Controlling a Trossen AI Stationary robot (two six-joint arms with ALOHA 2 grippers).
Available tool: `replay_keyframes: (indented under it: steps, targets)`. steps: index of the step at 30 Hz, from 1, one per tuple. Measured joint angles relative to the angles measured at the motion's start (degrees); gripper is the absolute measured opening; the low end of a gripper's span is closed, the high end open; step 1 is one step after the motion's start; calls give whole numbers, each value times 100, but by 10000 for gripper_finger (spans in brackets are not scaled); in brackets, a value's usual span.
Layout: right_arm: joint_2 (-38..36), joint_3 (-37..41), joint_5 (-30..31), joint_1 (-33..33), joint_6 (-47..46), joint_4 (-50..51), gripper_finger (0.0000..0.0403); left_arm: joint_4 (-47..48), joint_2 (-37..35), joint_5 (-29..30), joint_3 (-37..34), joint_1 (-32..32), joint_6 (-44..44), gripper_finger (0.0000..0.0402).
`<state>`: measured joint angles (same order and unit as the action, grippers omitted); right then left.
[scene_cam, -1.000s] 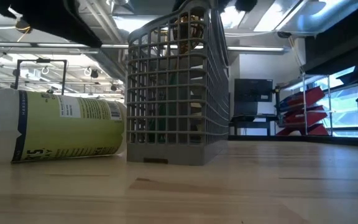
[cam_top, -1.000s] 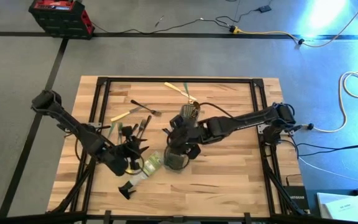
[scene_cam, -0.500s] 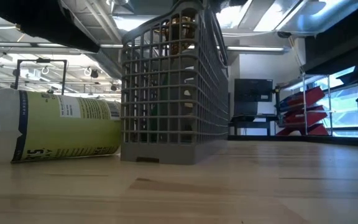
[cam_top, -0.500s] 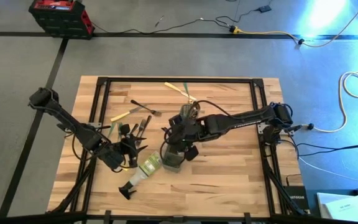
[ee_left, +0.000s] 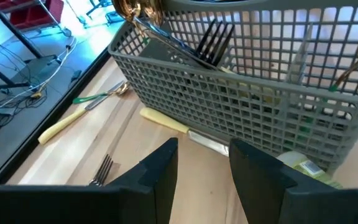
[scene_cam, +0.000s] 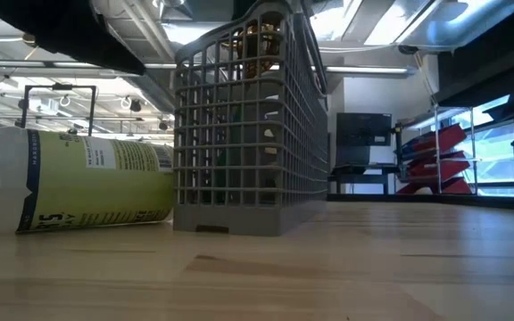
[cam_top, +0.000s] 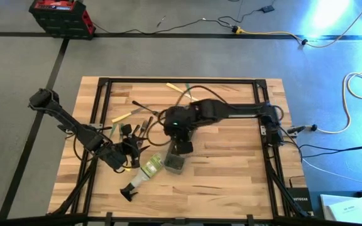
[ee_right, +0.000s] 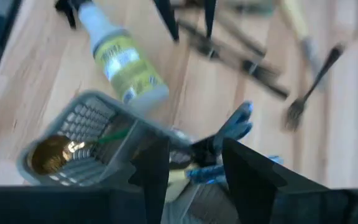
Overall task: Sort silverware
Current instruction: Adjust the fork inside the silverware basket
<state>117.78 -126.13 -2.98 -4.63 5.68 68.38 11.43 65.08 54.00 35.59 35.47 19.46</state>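
- Plainly, the coming move turns on the left gripper (cam_top: 129, 152) and the loose silverware (cam_top: 144, 127) near it on the table (cam_top: 231, 182). The left arm is the nearer one to these pieces.
- In the left wrist view the left gripper (ee_left: 204, 146) stands open, with bare table in the gap and nothing held.
- Just ahead of it lies a cream-handled knife (ee_left: 165, 121), flat at the foot of the grey mesh caddy (ee_left: 241, 87). Its long axis runs along the caddy wall and across the gripper's reach.
- Farther off to one side lie a cream-handled knife (ee_left: 73, 118) and a dark fork (ee_left: 101, 169), also flat on the wood.
- The right gripper (cam_top: 182, 149) hangs just above the caddy (cam_top: 175, 163). Whether it is open or gripping something we cannot tell.
- Some pieces are already sorted: dark forks (ee_left: 213, 40) and a gold spoon (ee_left: 132, 9) stand in the caddy.
- More pieces lie well apart toward the far edge, among them a cream-handled one (cam_top: 123, 116) and a green-handled one (cam_top: 181, 90).
- The spray bottle (scene_cam: 78, 187) lies on its side just beside the caddy (scene_cam: 239, 134). We cannot tell whether they touch.
- In the right wrist view a blurred shape (ee_right: 229, 134) lies close ahead of the gripper (ee_right: 194, 146), and we cannot make out what it is.
- The low view cuts off both grippers, and the mesh hides most of the caddy's contents.
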Motion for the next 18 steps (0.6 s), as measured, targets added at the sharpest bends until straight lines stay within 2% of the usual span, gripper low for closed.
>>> replay_keyframes:
  steps: [4, 6, 9, 15, 18]
  targets:
    - [491, -442, -229, 68, -34, 320, 131, -38, 39, -381, 2, -191, 310, 129]
    - [582, -481, -330, 27, -5, 249, 131, -91, 174, -747, 2, -322, 342, 129]
    - [599, -483, -410, -68, 12, 228, 131, -333, 479, -890, 2, -456, 175, 129]
    - [592, -487, 7, -364, 89, 453, 131, -1513, 1120, -1163, 2, -776, -669, 129]
    - [608, -486, 568, -525, 218, 672, 131, -2017, 1379, -1543, 2, -989, -919, 129]
